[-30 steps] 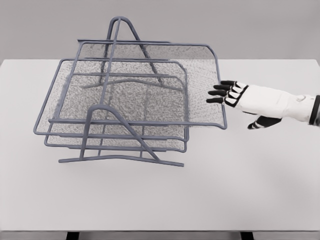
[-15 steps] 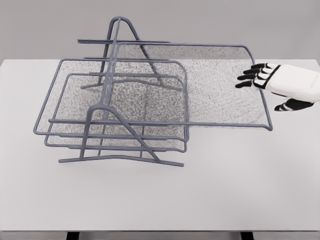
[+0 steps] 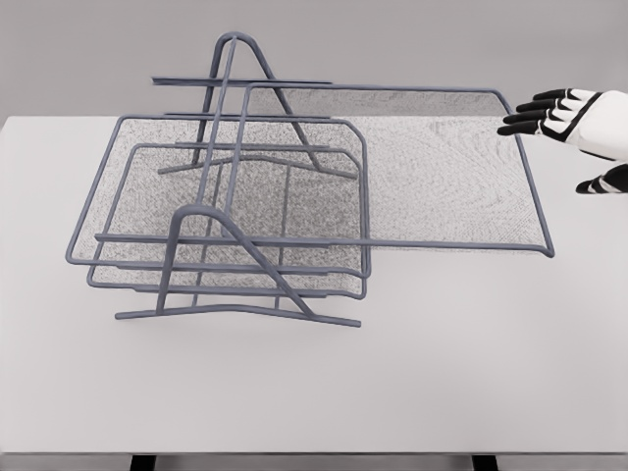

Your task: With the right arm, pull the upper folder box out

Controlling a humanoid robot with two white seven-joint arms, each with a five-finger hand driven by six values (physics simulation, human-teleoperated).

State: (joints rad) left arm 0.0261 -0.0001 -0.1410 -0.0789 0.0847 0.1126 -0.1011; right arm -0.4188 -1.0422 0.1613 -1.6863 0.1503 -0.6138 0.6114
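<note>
The wire rack (image 3: 211, 196) is taken as the landmark. It stands left of middle on the white table (image 3: 392, 373), with two lower mesh trays (image 3: 196, 221) seated inside it. The upper folder box (image 3: 442, 182) is seen slid out to the rack's right side: most of its mesh floor hangs clear of the rack, and only its left end is under the rack's top rails. Its long axis is laid left to right, along the pull direction.

The right hand (image 3: 574, 123) is at the far right of the rack, just beyond the box's outer right rim and near its back corner. Its fingers (image 3: 530, 113) are extended toward the rim, spread and relaxed; nothing is clasped. Whether the fingertips touch the rim cannot be told; a small gap is suspected. The box lies to the left of the hand and slightly below it.

The left arm is not in view, so only the right hand is near the box.

The pull is judged largely done; any further travel would be rightward, away from the rack, along the same axis.

No brands, labels or writing are visible on the rack, trays, box or table.
</note>
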